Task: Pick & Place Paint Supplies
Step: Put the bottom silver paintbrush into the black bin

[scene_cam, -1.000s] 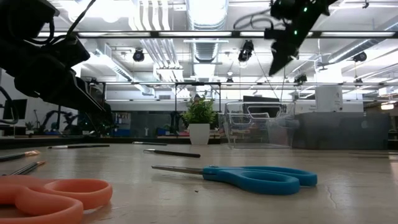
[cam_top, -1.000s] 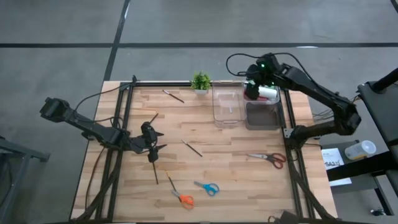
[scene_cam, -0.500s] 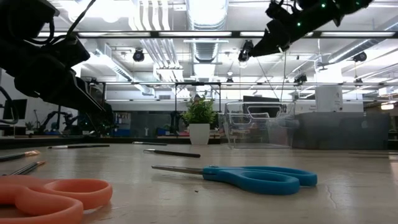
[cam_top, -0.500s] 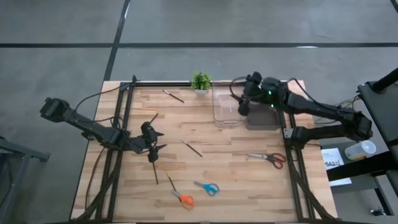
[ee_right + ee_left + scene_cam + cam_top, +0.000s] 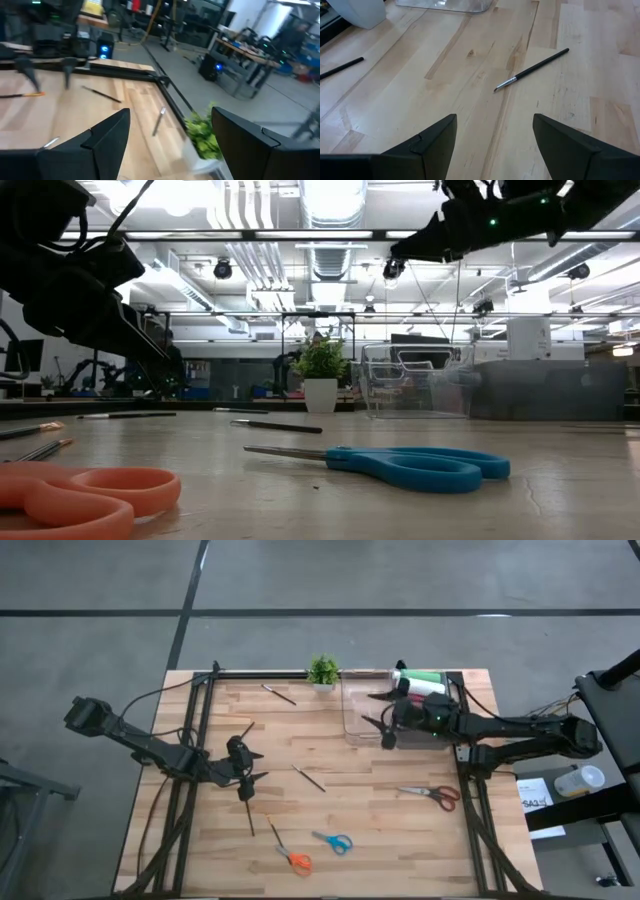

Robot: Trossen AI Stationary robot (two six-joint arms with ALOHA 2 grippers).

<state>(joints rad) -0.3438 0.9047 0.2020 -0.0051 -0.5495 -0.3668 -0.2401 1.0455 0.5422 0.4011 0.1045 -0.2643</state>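
Fingers spread and empty on both arms. Left gripper (image 5: 247, 762) low over the table (image 5: 400, 840), a brush (image 5: 308, 778) just beyond it; further brushes (image 5: 278, 693) lie near the plant (image 5: 322, 670). Right gripper (image 5: 380, 720) held above the clear bin (image 5: 352, 725); bottles (image 5: 420, 677) sit in the dark bin (image 5: 425, 735) beside it.

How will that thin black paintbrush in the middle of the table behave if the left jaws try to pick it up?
The paintbrush looks like a slim, straight stick, so probably stiff and very light. Its round-looking handle lies flat on the smooth wooden table, so a nudge may roll or skid it. Being so thin, it could slip between the left gripper's open jaws unless they close squarely across it.
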